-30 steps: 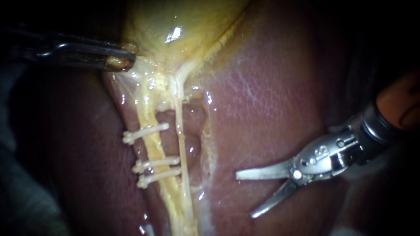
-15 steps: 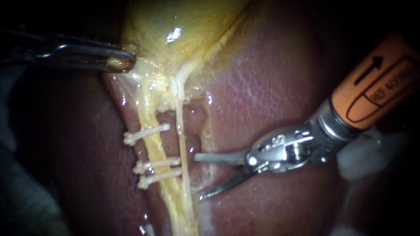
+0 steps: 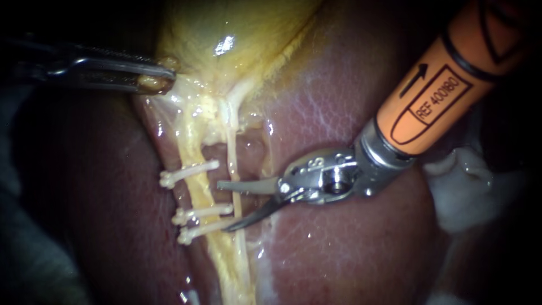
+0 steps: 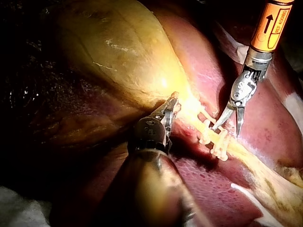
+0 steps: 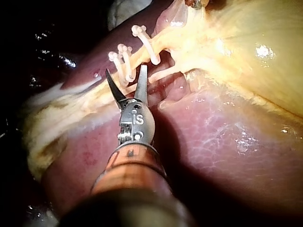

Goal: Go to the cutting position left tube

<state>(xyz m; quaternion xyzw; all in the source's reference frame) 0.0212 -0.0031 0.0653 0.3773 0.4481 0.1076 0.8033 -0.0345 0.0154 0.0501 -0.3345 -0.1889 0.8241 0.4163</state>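
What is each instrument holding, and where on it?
The left instrument grips the glistening yellow gallbladder by the edge of its narrow end. The right instrument, blades open, holds nothing.

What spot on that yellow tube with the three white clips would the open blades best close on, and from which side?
Probably the bare stretch of the left tube between the single clip and the clip pair, coming crosswise from the side of the right instrument: its open blades point there, and the tube lies straight and exposed.

Before me the dark red liver (image 3: 350,85) bears the yellow gallbladder (image 3: 226,34) and the left tube (image 3: 199,192), crossed by three white clips (image 3: 189,172).
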